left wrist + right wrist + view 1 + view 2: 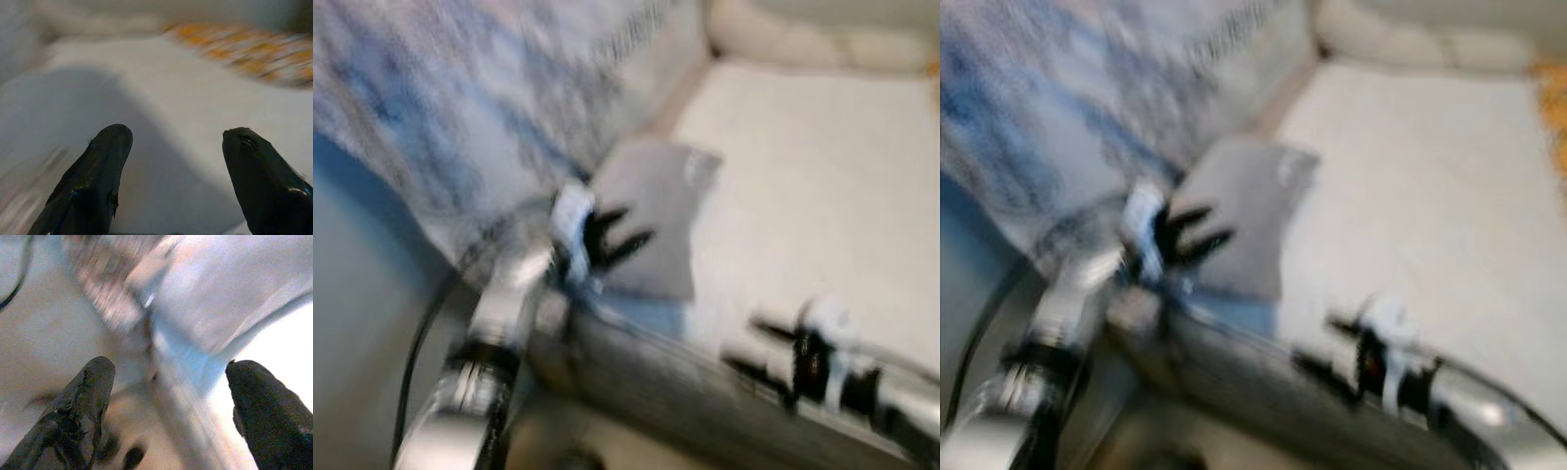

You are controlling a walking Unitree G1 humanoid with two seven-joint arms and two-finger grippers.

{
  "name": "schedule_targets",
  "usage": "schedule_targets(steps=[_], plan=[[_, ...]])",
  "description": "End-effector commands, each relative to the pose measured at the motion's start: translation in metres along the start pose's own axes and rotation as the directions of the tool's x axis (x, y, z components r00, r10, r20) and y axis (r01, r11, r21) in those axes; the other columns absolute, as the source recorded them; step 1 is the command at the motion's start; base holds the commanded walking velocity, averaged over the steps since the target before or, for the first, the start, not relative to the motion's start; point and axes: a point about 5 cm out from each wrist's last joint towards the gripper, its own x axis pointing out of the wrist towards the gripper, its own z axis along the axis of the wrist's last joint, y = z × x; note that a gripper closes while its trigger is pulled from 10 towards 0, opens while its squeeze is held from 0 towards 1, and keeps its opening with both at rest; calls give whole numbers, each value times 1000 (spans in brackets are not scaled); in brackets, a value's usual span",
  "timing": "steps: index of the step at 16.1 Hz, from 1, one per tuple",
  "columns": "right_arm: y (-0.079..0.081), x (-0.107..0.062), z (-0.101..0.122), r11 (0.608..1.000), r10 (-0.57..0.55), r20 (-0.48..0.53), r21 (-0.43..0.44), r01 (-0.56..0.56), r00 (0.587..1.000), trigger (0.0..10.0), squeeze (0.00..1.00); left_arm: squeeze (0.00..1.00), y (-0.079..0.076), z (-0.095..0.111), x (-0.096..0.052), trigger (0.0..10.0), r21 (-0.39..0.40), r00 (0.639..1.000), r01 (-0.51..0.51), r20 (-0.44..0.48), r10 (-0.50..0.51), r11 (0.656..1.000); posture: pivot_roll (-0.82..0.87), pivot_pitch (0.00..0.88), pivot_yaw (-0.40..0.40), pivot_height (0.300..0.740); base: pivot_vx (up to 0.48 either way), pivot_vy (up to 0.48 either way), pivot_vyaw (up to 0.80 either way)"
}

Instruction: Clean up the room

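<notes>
Clearly, what matters for our next move is that the grey cloth (651, 211) lies just beyond the left tool (619, 238), to its right and slightly farther from us, flat on the near-left part of the white bed (803, 176). The cloth looks roughly four-sided, its long axis running from near to far, though blur softens its edges. Our left tool is released, fingers spread and pointing at the cloth's left edge; we cannot tell whether they touch it. Our right tool (759, 348) hangs near the bed's front edge, lower and to the right, also spread apart and holding nothing, so we judge the left arm the nearer one for a pickup. To the far left a blue-and-white patterned fabric (440, 108) drapes beside the bed. We make out no bin or basket, so where the cloth should go remains unclear.
</notes>
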Motion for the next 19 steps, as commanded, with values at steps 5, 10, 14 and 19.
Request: schedule_targets(steps=[5, 10, 14, 19], plan=[[-7, 19, 10, 924, -363, 159, 189, 332, 918, 10000, 0, 0, -13, 22, -43, 10000, 20, 920, -386, 84, 383, 922, -37, 0, 44, 740, 0, -192, 0], [-16, 48, 13, 888, -444, 122, 190, 418, 888, 10000, 0, 0, 1, 23, -73, 10000, 88, 794, -608, 46, 607, 789, 31, 0, -8, 740, 0, -480, -240], [-21, 60, 13, 869, -474, 111, 217, 444, 874, 10000, 0, 0, 2, 27, -76, 10000, 85, 758, -652, 32, 652, 754, 57, 0, -17, 740, 0, -480, -161], [-21, 62, 10, 865, -488, 109, 197, 462, 866, 10000, 0, 0, -3, 25, -73, 10000, 92, 772, -633, 12, 635, 768, 42, 0, 2, 740, 0, -480, 0]])
